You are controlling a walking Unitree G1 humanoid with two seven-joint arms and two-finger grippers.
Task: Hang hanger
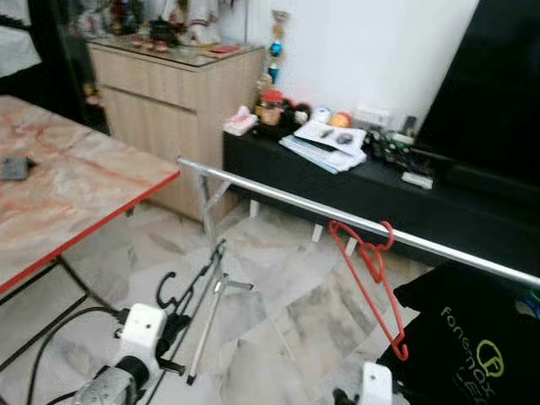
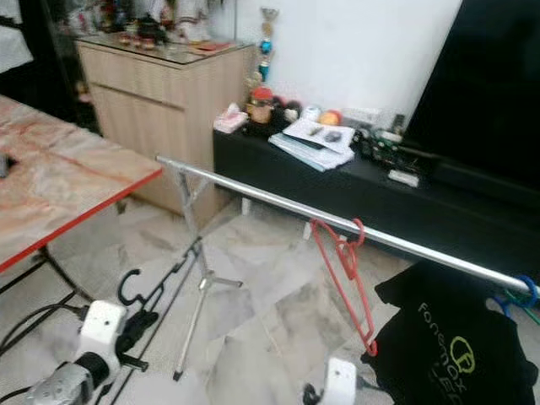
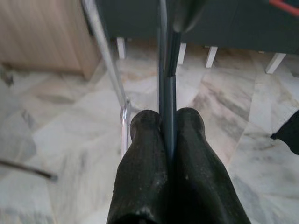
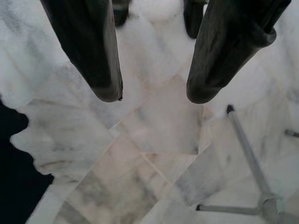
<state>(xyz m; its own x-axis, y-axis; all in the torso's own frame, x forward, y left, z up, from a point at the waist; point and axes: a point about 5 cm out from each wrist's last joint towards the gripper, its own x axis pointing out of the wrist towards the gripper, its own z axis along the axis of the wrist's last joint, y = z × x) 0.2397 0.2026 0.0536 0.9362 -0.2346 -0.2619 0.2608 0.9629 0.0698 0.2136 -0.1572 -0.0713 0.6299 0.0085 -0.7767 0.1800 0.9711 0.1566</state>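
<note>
A black hanger is held low over the marble floor, its hook curling to the left. My left gripper is shut on it; in the left wrist view the fingers pinch its thin dark bar. A silver rail runs from the middle to the far right, above and beyond the black hanger. On the rail hang a red hanger and a black printed t-shirt. My right gripper is open over bare floor, its white wrist low beside the t-shirt.
A marble-topped table with a red edge stands at the left, with black cables under it. The rail's tripod stand rests on the floor between table and rail. Behind are a wooden cabinet and a cluttered black console.
</note>
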